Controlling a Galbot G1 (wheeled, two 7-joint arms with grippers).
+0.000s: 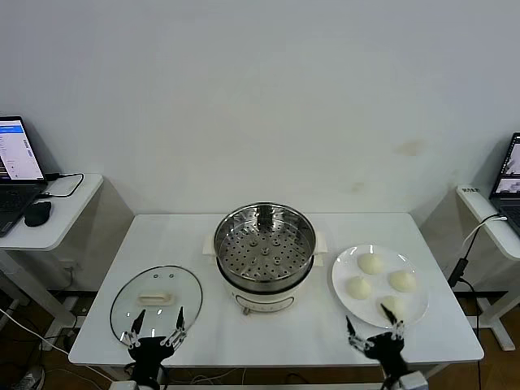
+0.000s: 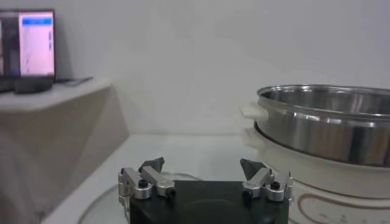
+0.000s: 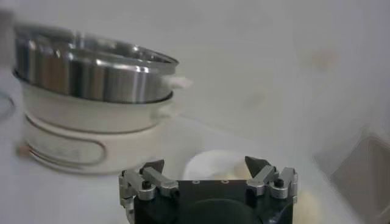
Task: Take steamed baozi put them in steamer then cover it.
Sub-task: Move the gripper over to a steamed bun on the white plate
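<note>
A round shiny steel steamer pot with a cream-white base sits in the middle of the white table. It has no lid on, and you can see the steel tray full of little holes inside it (nothing is lying on the tray).

The round clear glass cover with a cream-white handle lies flat on the table, on the robot's left side of the steamer and near the front edge.

On the robot's right side of the steamer is a flat white plate. Four smooth, round, cream-white baozi buns sit on it, close together.

The left gripper is raised over the front edge of the table, above the near rim of the glass cover. Its fingers are spread wide apart and hold nothing. In the left wrist view the steamer stands off to one side of it.

The right gripper is raised over the front edge too, just above the near rim of the plate by the closest bun. Its fingers are also wide apart and empty. In the right wrist view a pale bun shows between them, a bit farther off, with the steamer off to the left.

Small side desks stand on both sides, and a black laptop and a black mouse rest on the left one.
</note>
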